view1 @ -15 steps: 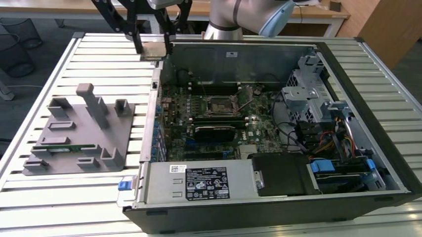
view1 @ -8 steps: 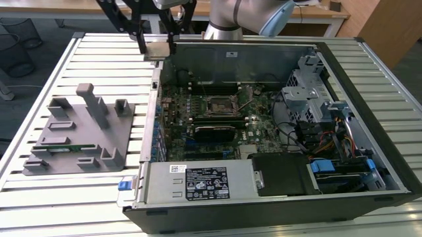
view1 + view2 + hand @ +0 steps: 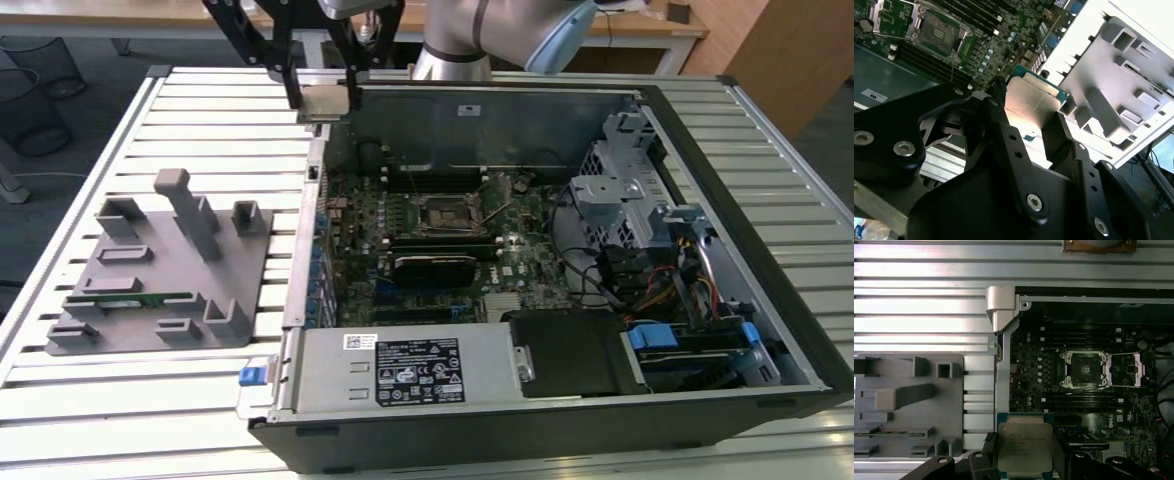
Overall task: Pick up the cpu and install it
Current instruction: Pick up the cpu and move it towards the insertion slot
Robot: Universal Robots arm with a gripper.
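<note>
Aloft at the corner of an open computer case (image 3: pixel 534 440), the robot arm's (image 3: pixel 487 40) black fingers (image 3: pixel 290 85) are clenched on two opposite edges of the chip (image 3: pixel 324 103). They hold it flat, its silvery face turned toward the wrist. Just below the fingers are the case's metal wall (image 3: pixel 1004 315) and the edge of the green circuit board (image 3: pixel 400 230). Well away from the fingers, deep inside the case, sits the black socket (image 3: pixel 1085 369), its metal frame (image 3: pixel 1128 370) folded back to one side. Rows of memory slots (image 3: pixel 1079 335) flank it. Outside the case, on the other side of the fingers and apart from them, a grey plastic fixture (image 3: pixel 160 270) lies on the bench (image 3: pixel 200 110), with a thin green memory stick (image 3: pixel 114 297) resting in one of its slots. The bench is built of pale aluminium slats. Behind the fingers, the room shows a wire bin (image 3: pixel 30 90) on a dark floor and a wooden tabletop (image 3: pixel 654 25).
</note>
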